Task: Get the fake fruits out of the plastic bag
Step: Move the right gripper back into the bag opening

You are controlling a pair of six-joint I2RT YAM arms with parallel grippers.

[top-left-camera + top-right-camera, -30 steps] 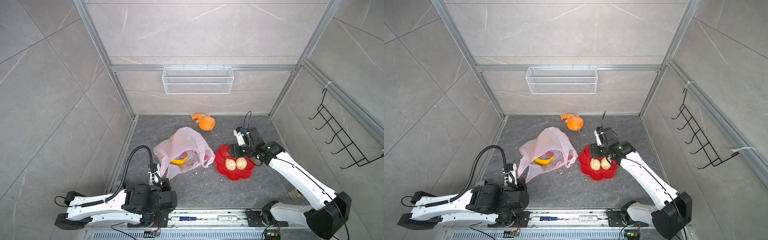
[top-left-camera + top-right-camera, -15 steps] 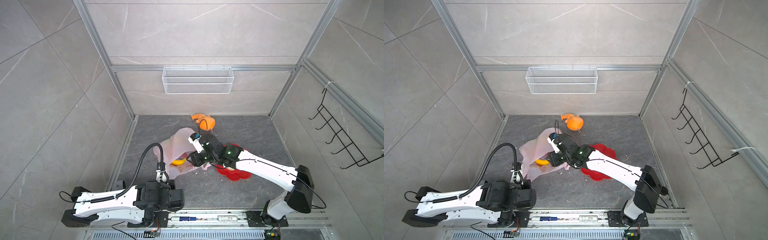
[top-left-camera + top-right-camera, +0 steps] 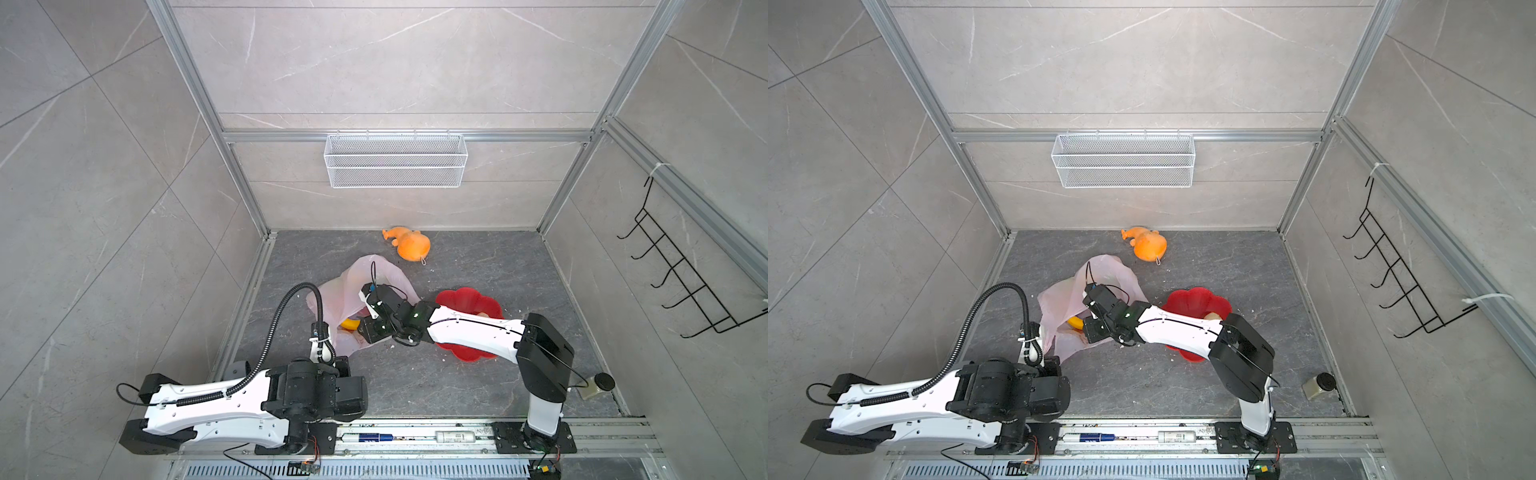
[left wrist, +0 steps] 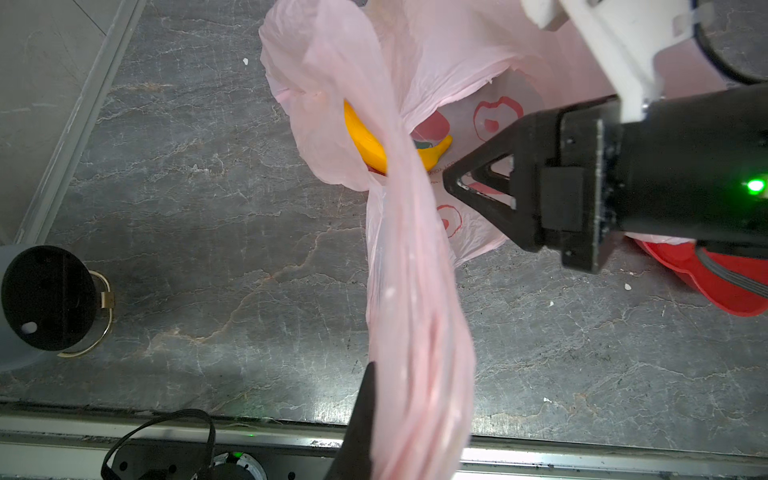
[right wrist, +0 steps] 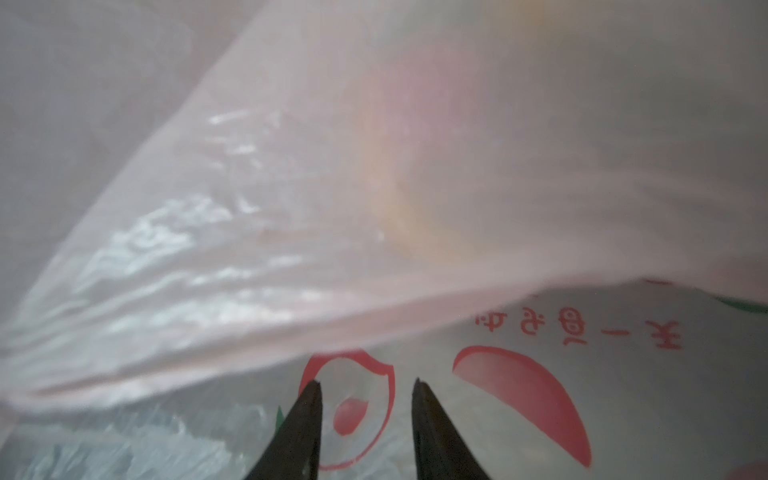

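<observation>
Across the translucent pink plastic bag run red characters, unreadable; a yellow banana lies inside. Left tool clamps its handle; right tool gapes empty.

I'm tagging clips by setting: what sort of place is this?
Likely a robot test cell mocked up as a tiled room: wall tiles, aluminium frame posts, a wire basket and hook rack.

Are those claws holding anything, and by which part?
Left gripper: shut on the thin pale-pink plastic bag, by its stretched handle strip. Right gripper: open at the bag's mouth, holding nothing.
</observation>
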